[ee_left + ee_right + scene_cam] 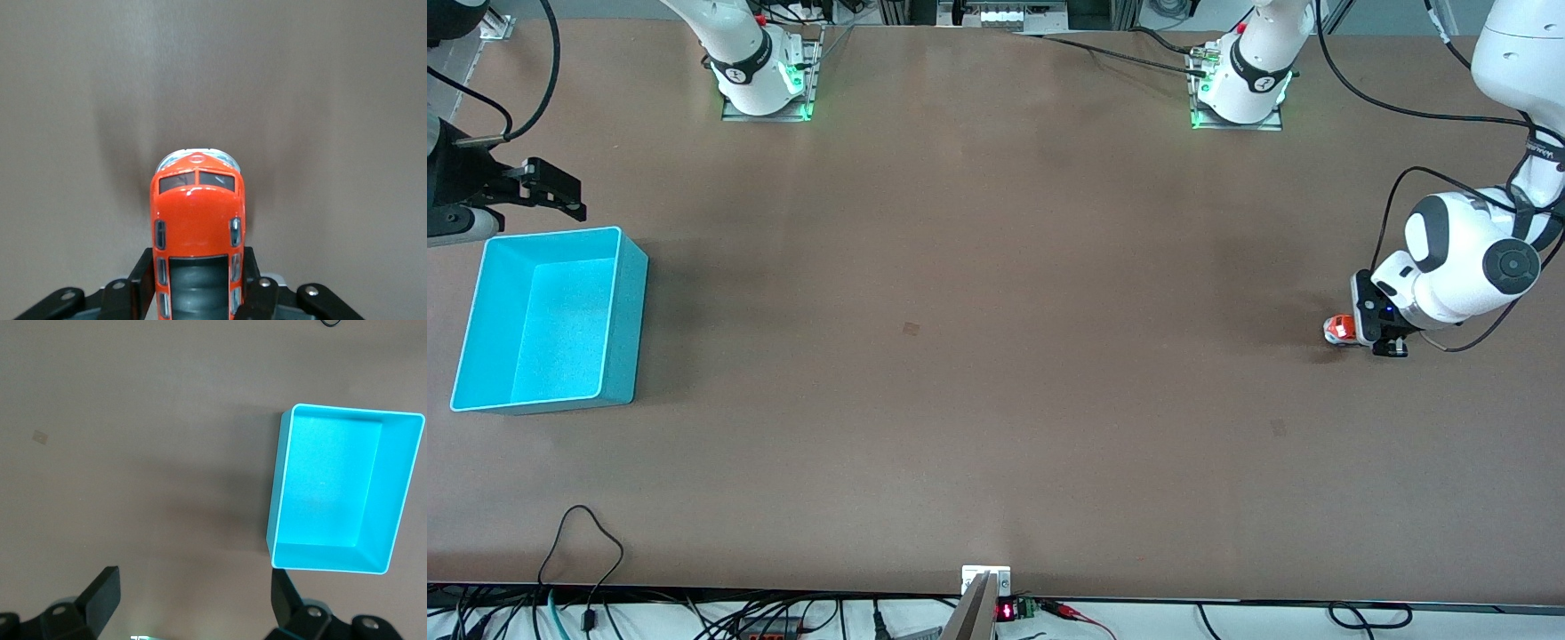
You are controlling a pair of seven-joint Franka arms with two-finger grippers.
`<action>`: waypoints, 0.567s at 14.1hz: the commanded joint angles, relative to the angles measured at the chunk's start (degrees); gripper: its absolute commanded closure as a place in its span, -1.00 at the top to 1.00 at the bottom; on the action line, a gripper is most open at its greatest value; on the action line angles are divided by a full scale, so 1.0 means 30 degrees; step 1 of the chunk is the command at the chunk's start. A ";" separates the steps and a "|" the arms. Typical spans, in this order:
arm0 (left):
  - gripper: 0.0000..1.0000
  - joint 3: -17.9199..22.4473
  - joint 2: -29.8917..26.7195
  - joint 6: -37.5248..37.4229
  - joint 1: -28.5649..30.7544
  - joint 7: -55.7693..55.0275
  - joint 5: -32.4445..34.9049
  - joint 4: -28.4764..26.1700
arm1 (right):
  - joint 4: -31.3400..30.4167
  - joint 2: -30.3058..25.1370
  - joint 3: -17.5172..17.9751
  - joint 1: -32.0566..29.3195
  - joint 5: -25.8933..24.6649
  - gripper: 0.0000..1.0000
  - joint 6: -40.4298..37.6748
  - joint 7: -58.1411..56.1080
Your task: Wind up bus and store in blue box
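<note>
The bus [1337, 330] is a small orange-red toy with dark roof windows. It sits on the table near the left arm's end. My left gripper [1362, 336] is low at the table and shut on the bus. In the left wrist view the bus [197, 207] sticks out from between the black fingers [142, 280], its front pointing away from the gripper [198, 288]. The blue box [547, 318] is a large cyan bin standing open and empty at the right arm's end. My right gripper [559, 194] hangs open and empty above the table beside the box's rim. The right wrist view shows the box [337, 493] and the spread gripper [193, 593].
Bare brown table [978, 356] lies between the bus and the box. The arm bases [763, 84] stand along the table's edge farthest from the front camera. Cables [587, 551] lie at the edge nearest the camera.
</note>
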 commanded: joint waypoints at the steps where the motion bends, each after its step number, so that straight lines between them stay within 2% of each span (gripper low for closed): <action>1: 0.68 -0.0102 0.0278 -0.1340 0.0445 0.0396 0.0462 0.0430 | 0.0336 0.0143 -0.0039 0.0090 0.0291 1.00 -0.0152 0.0120; 2: 1.00 -0.0277 -0.0219 -0.2568 0.0416 0.0426 0.0373 0.0898 | 0.0336 0.0143 -0.0039 0.0148 0.0291 1.00 -0.0153 0.0120; 8: 1.00 -0.2003 -0.2418 -0.8665 0.0093 0.0368 0.0343 0.4120 | 0.0336 0.0143 -0.0039 0.0090 0.0320 1.00 -0.0124 0.0091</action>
